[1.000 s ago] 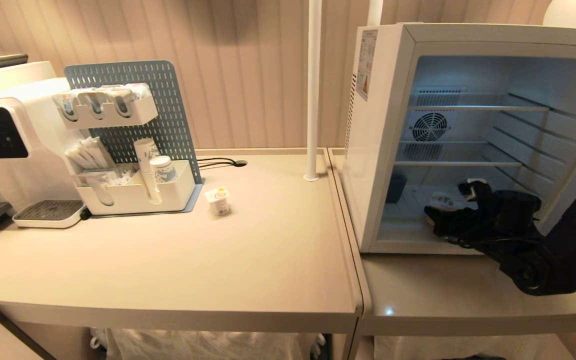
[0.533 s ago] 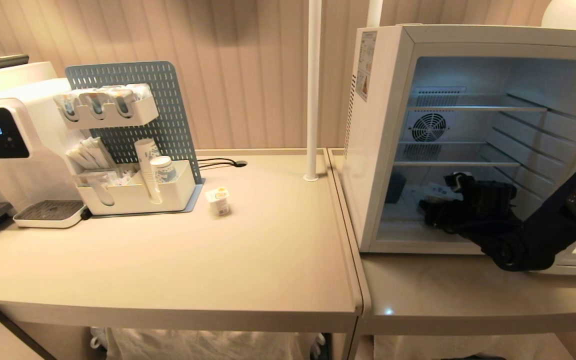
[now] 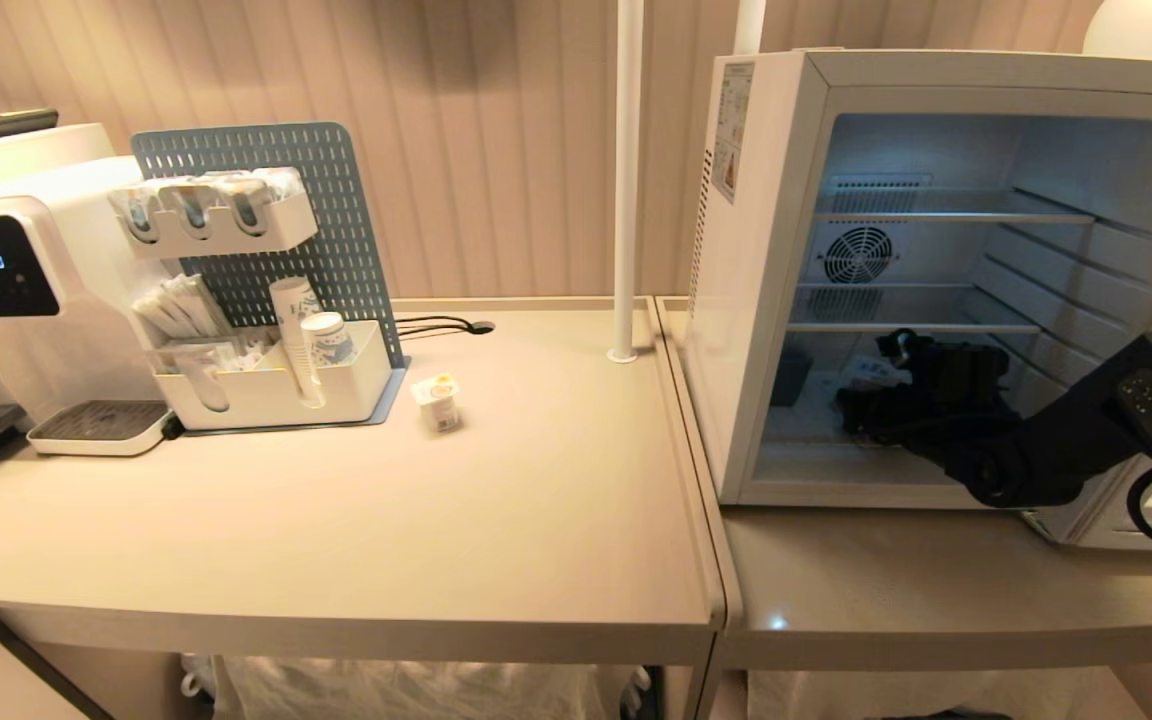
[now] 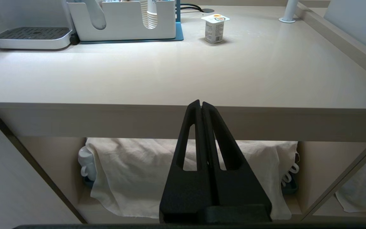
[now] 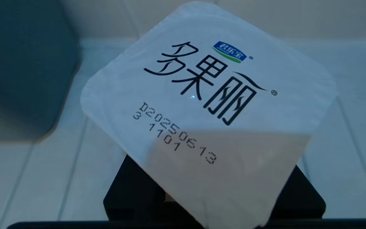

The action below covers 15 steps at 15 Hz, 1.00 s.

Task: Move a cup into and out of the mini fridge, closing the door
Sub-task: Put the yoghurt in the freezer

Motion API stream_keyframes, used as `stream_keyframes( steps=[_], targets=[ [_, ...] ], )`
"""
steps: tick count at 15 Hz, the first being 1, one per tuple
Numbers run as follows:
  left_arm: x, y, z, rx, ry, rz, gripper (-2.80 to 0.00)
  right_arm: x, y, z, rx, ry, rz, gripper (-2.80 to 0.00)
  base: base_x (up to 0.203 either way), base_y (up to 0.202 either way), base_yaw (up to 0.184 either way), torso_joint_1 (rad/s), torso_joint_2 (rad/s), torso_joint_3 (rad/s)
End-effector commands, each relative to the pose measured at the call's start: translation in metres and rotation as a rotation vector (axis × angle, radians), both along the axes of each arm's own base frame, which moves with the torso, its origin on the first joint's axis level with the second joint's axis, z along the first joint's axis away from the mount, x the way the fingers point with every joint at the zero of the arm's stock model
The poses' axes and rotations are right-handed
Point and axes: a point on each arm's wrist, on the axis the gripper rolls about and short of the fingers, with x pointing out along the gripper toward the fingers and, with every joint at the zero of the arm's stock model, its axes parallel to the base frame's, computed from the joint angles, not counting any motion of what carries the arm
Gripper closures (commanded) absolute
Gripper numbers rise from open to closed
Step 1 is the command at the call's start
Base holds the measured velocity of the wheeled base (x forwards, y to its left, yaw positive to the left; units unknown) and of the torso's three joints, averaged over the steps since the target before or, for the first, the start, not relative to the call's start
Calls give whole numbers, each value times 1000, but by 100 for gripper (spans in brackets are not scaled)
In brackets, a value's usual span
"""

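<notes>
The right jaws (image 3: 881, 360) are closed on a small cup (image 5: 208, 95) with a white foil lid, and the lid fills most of the right wrist view. The jaws and the cup are deep inside the mini fridge (image 3: 766, 270), low down, under the lower wire shelf (image 3: 916, 327) and over the fridge floor (image 5: 27, 178). A dark block (image 5: 21, 63) sits near the cup in the back corner. The fridge is open at the front, and only a bit of the door (image 3: 1151, 505) shows by the right edge of the head view, behind the black arm. This looks like the step of putting the cup in. I cannot tell if the cup is touching the floor yet. Next, I think the cup must go down flat, then the jaws must let go and slide back out without bumping the shelf. A second cup (image 3: 437, 401) stands on the desk (image 3: 536, 520), near the white organizer (image 3: 266, 385). The left jaws (image 4: 201, 106) are shut with nothing in them, parked below the front edge of the desk.
</notes>
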Motion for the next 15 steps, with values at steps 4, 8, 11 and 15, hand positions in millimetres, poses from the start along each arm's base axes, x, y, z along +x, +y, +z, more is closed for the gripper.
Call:
stream_keyframes(
  steps=[4, 8, 11, 15],
  targets=[
    [0, 0, 0, 0, 1, 1, 0, -11, 0, -3, -5, 10, -9, -280, 0, 0, 0, 0, 0, 0],
    [0, 0, 0, 0, 1, 1, 0, -40, 1, 7, -6, -24, 2, -280, 0, 0, 0, 0, 0, 0],
    [0, 0, 0, 0, 0, 1, 0, -68, 3, 29, 3, -76, 31, -280, 0, 0, 0, 0, 0, 0],
    [0, 0, 0, 0, -1, 1, 0, -104, 4, 49, 8, -104, 42, -280, 0, 0, 0, 0, 0, 0]
  ],
)
